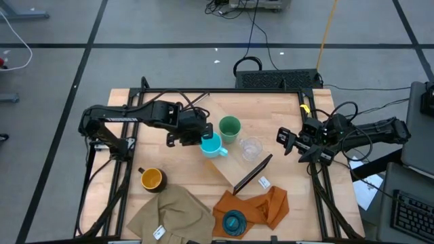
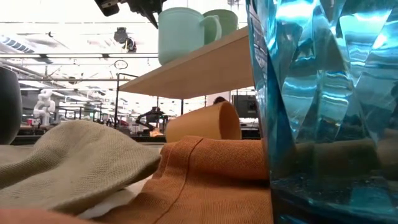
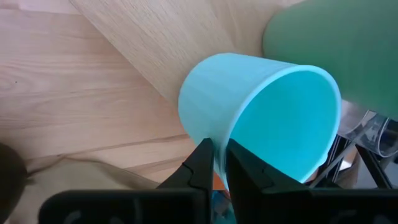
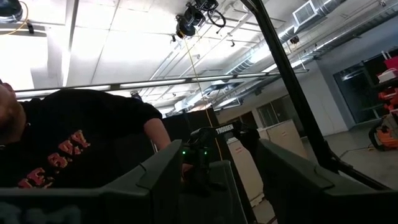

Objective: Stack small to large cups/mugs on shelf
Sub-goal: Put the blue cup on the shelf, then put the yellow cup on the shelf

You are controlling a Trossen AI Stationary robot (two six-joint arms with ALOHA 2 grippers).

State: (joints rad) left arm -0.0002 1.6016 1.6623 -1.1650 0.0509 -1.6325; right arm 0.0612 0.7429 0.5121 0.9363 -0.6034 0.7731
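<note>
Six vessels are counted, taken from the near table edge outward. Nearest, the ribbed teal cup (image 1: 234, 222) is seen standing on the orange cloth (image 1: 268, 207); in the low view its faceted wall (image 2: 323, 93) fills the right side of the picture. Beside it the tan cloth (image 1: 173, 211) is spread, with a white label showing on it. Just beyond the tan cloth, toward the left, the dark mug with a yellow-orange inside (image 1: 152, 179) is set upright on the tabletop (image 1: 163, 115).

An orange cup (image 2: 204, 123) is seen lying on its side behind the orange cloth, under the shelf, in the low view only.

The shelf (image 1: 234, 168) is raised on its black wire brackets, its plank seen from below in the low view (image 2: 205, 68).

At mid-table the light-blue mug (image 1: 212, 144) is held over the shelf's left edge by the left gripper (image 3: 216, 163), whose fingers are pinched on the mug's rim, one inside and one outside the wall. The green cup (image 1: 230, 127) stands just beyond it, and the clear tumbler (image 1: 250, 147) just beside both.

Farther right, the right gripper (image 1: 290, 142) is held at the table's right edge, fingers spread apart and holding nothing.
</note>
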